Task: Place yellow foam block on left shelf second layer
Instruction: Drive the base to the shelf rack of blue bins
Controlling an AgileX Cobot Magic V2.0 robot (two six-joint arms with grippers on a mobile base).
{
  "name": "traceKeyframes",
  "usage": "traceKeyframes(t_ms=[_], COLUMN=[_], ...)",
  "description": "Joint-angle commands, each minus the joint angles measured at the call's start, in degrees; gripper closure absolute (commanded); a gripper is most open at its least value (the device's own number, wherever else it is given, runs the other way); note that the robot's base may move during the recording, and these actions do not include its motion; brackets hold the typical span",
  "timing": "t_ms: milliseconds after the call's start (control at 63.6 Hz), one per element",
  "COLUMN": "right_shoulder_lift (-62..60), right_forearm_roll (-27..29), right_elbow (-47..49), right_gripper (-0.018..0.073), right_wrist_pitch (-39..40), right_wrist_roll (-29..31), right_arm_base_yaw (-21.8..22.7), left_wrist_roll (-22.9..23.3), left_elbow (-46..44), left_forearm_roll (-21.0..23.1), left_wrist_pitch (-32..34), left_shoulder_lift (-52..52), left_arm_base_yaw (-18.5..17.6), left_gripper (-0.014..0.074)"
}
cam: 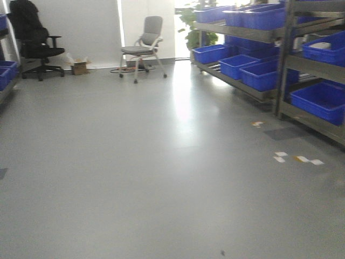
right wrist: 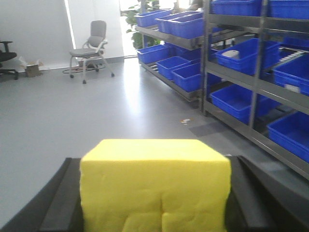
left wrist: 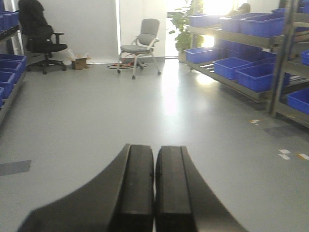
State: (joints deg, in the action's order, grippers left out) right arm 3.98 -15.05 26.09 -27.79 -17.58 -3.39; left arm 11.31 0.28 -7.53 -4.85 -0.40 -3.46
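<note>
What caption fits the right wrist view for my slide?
Right gripper clamps the yellow foam block, blue-bin shelving to its right.

Matt yellow foam block [right wrist: 154,186]; glossy floor [cam: 135,178]; plastic blue bins [cam: 264,75].

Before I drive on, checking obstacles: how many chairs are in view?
2: black office chair far left, grey chair by the back wall; others may be hidden.

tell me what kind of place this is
Most likely a storeroom or small warehouse, possibly part of an office: metal shelf racks loaded with blue plastic bins, a wide bare grey floor, and a grey office chair by the far wall.
</note>
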Motion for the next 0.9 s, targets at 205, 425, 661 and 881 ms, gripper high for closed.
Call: traceKeyframes(t_ms=[205, 425, 661, 881], right_shoulder_lift=[1.2, 1.2, 1.2, 1.2], right_forearm_roll=[-0.9, -0.9, -0.9, -0.9], right_elbow=[1.5, 1.5, 1.5, 1.5], right_gripper=[0.026, 0.026, 0.026, 0.026], right_wrist_pitch=[4.8, 4.8, 4.8, 4.8], right_wrist_roll=[0.4, 0.4, 0.4, 0.4], right_arm_base_yaw=[0.3, 0.3, 0.3, 0.3], left_wrist_roll=[0.2, 0.2, 0.2, 0.2], left_elbow=[1.6, 1.6, 1.6, 1.6], left_forearm_roll=[0.4, 0.4, 0.4, 0.4], left_wrist_pitch=[4.8, 4.8, 4.8, 4.8], left_shoulder_lift=[-0.8, -0.8, -0.8, -0.8], left_arm_base_yaw=[-0.2, -0.2, -0.2, -0.2], left_gripper=[0.046, 0.046, 0.046, 0.046])
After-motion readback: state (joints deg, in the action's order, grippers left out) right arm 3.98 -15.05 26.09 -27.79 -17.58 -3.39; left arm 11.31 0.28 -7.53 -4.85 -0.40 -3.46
